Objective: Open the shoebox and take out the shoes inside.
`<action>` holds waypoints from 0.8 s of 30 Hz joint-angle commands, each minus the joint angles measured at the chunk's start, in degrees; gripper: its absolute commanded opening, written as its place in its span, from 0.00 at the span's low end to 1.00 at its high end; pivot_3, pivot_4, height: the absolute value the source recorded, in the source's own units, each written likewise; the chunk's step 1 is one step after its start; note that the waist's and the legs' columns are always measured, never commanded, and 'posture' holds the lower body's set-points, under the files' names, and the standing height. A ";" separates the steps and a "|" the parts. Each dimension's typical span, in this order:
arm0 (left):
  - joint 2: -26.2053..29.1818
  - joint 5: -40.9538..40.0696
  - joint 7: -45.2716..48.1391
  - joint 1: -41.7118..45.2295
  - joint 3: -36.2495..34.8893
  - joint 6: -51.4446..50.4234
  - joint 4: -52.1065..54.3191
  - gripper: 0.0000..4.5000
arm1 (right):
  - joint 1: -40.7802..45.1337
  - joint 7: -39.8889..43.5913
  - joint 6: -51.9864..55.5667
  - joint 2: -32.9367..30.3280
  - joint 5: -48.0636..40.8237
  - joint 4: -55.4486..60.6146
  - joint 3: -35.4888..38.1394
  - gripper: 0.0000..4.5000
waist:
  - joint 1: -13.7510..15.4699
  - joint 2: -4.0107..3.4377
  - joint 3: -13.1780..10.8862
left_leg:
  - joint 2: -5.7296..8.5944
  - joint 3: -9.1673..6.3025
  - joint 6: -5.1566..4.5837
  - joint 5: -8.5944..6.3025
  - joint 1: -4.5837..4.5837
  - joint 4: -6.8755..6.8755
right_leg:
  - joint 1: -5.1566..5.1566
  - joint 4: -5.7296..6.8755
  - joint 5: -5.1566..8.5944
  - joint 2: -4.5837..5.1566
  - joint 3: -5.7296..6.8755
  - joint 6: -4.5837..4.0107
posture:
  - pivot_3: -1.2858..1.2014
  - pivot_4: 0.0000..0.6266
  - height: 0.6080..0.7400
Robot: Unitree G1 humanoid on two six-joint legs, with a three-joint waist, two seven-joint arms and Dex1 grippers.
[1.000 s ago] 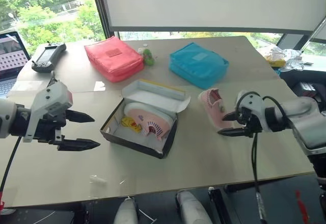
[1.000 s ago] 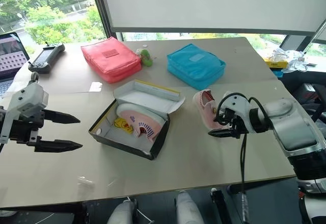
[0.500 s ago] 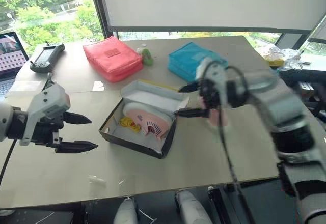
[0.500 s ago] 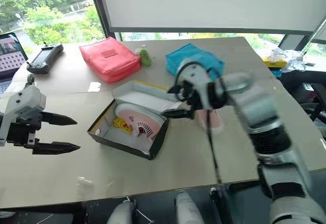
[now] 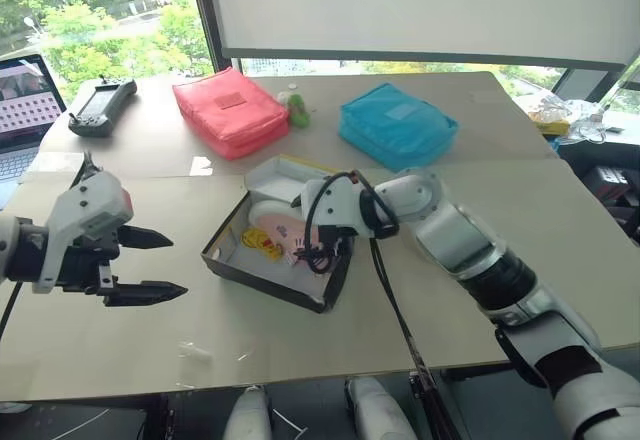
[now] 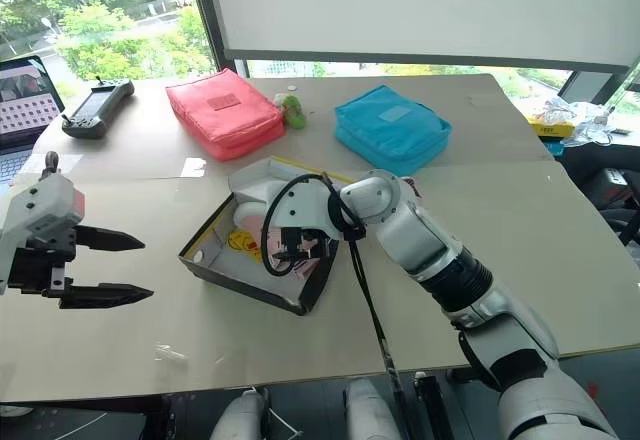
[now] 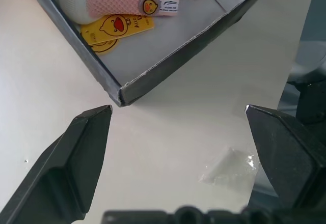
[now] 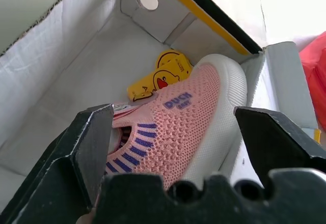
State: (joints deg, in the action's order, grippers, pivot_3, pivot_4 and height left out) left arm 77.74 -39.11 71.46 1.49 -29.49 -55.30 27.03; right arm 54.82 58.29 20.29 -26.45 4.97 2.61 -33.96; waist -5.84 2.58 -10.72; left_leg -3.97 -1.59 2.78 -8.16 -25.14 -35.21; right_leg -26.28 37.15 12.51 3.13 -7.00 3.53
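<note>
The shoebox (image 5: 262,282) lies open at the table's middle, its yellow-edged lid folded back and its inside white. One of the pink knit shoes (image 8: 188,127) rests in it on its side, white sole toward the lid. My right gripper (image 5: 318,252) reaches into the box from the right and stands open, with one finger on each side of the shoe (image 5: 278,225) and a gap to both. My left gripper (image 5: 178,265) hovers open and empty over bare table left of the box, pointing at the box's near corner (image 7: 193,45).
A yellow duck tag (image 8: 160,76) lies in the box beside the shoe. A red pouch (image 5: 228,110), a blue pouch (image 5: 397,125) and a small green object (image 5: 297,112) sit behind the box. A controller (image 5: 97,100) and a laptop (image 5: 25,95) are far left.
My right gripper swung left from the table beside the box into the box, rolled its wrist, and now straddles the shoe. The left gripper kept its place. The camera shifted slightly.
</note>
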 commanded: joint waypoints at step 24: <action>-0.35 -0.90 -1.50 -0.31 -4.08 -1.78 2.57 1.00 | 0.78 -1.59 -22.37 3.76 19.35 -13.06 -4.88 0.99 | 0.11 0.25 0.15 | 0.00 0.00 0.04 0.07 0.28 -0.04 | 0.28 0.00 0.04 0.01 0.02 -0.23 | 0.52 0.24 1.00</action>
State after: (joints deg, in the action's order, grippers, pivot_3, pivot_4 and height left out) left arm 76.81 -39.85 70.23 0.11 -33.26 -57.69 29.81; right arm 55.49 58.16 -0.83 -22.73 22.43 -8.70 -38.81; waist -5.73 2.83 -10.56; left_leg -3.97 -1.59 2.84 -8.07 -24.83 -35.25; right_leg -25.98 37.15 12.53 3.14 -6.99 3.29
